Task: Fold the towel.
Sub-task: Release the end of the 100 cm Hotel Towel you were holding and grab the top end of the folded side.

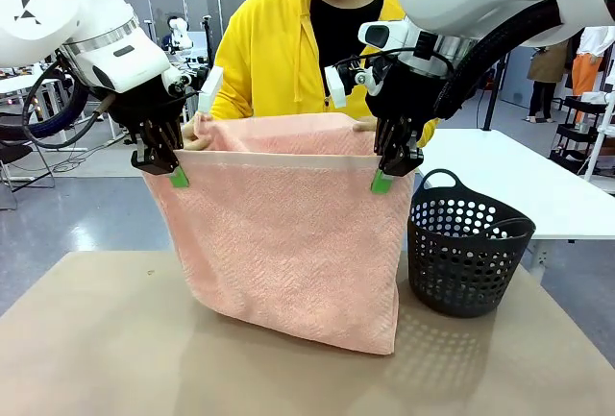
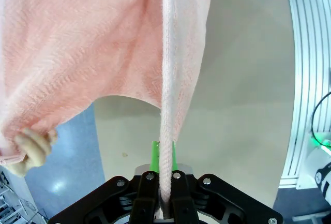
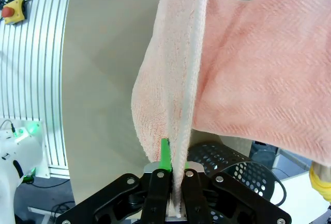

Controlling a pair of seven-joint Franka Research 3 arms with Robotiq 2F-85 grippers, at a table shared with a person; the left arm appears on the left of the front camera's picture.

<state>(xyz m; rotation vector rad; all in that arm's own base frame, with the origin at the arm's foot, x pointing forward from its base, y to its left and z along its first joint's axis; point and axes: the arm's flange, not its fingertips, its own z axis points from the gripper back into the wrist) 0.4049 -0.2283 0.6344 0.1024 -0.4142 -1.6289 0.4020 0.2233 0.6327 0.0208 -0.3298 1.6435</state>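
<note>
towel: salmon-pink terry towel [image 1: 283, 243] [image 2: 77, 43] [image 3: 258, 69], zigzag weave, held up in the air over the table's middle, doubled over, two layers hanging down to a fold at the bottom
hem band: plain pale hem band [image 1: 279, 159] runs level across the near layer's top, between the two grippers
towel bottom: fold hangs low over the table, right lower corner lowest; cannot tell if it touches
left gripper: left gripper [image 1: 176, 174] [image 2: 164, 154] pinching the near layer's top corner on picture left, fingers pressed together on the cloth edge, green pad [image 2: 154, 157] against it
right gripper: right gripper [image 1: 382, 181] [image 3: 173, 164] pinching the other near top corner, fingers pressed together on the hem, pointing down
person's hands: one hand [image 1: 197, 133] [image 2: 31, 149] grips the far layer's top corner just behind the left gripper; other hand [image 1: 365, 125] at the far corner behind the right gripper
person: yellow hoodie [image 1: 264, 51], stands at the far side, right behind the towel
basket: black perforated plastic basket [image 1: 466, 253] [image 3: 227, 164], upright on the table, just right of the towel
table: tan table [image 1: 96, 339] [image 2: 243, 105] [image 3: 103, 53]
</note>
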